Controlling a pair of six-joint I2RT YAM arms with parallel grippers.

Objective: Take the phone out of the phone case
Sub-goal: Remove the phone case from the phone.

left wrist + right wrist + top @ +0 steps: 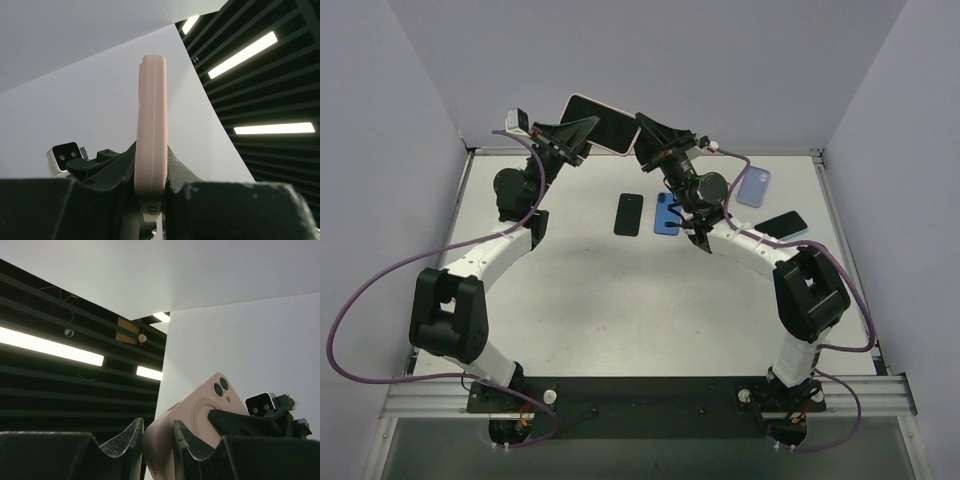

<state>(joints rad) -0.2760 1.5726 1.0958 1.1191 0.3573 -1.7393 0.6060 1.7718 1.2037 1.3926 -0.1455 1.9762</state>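
Evidently not yet separated. The phone case (151,125) was held aloft between both end effectors, with the phone (603,124) seated inside its pink rim. The left end effector (582,137) was clamped on one end of the case, the right end effector (642,130) on the opposite end. Lift judged done; prying the phone out remained.
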